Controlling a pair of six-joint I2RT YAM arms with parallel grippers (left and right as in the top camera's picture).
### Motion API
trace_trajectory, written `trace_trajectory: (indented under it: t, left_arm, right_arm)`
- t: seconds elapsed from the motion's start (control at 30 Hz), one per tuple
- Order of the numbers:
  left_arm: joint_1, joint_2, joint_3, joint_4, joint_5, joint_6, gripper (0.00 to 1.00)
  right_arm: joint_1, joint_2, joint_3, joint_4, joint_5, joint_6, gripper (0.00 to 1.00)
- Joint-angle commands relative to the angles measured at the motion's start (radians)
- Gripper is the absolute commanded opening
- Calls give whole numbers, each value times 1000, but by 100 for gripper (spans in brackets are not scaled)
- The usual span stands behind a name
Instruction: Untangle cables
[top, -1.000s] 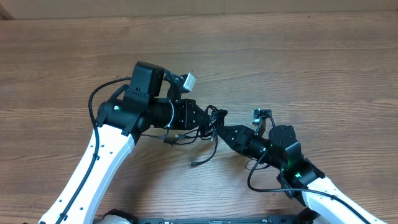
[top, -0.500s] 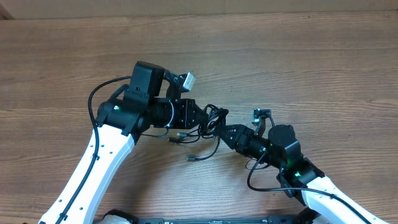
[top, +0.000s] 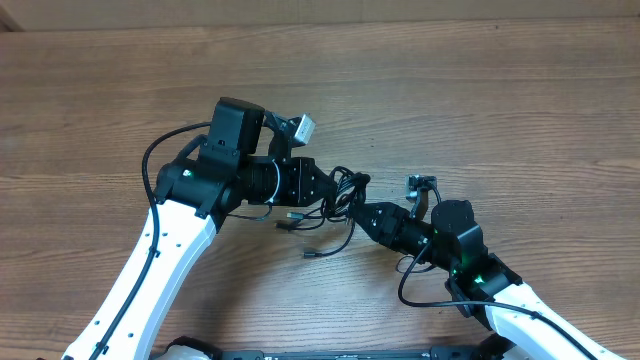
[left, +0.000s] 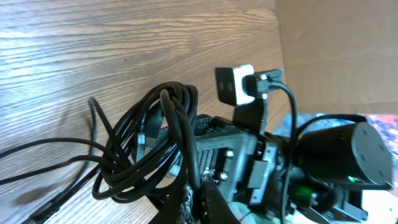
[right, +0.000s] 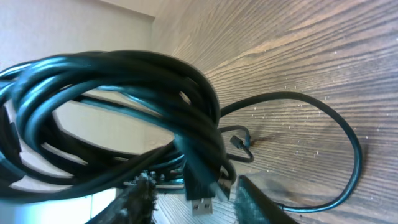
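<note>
The cables (top: 346, 190) are a tangled bunch of thin black cords between my two grippers. Two loose plug ends hang in the air in front of it (top: 290, 222) (top: 312, 253). My left gripper (top: 322, 192) is shut on a strand of the bunch and holds it well above the table; in the left wrist view the coils (left: 152, 146) hang over its jaws (left: 200, 193). My right gripper (top: 364, 213) is open right beside the bunch. In the right wrist view the coils (right: 124, 81) fill the frame and a USB plug (right: 200, 200) hangs between its fingers (right: 196, 202).
The wooden table (top: 500, 110) stretches all round. The right arm's white wrist camera (left: 235, 84) shows close behind the bunch in the left wrist view. One cord loop (right: 348, 146) hangs above the wood to the right.
The two loose plug ends have moved a little towards the bunch, to the right and up. The bunch has shifted slightly right. Both arms have barely moved.
</note>
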Motion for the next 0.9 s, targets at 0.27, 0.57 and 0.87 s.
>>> trace_trajectory:
  t: [0.27,0.57,0.87]
  left_arm:
    - [-19,-4,1,6,66,2,4]
    - [-62,-4,1,7,60,29,4]
    - [-99,-4,1,3,299,217,4]
  right_arm:
    - [6,-1,19,111,-39,133,4]
    - [3,-1,19,230,-81,180,4]
    - [3,0,19,183,112,181,5]
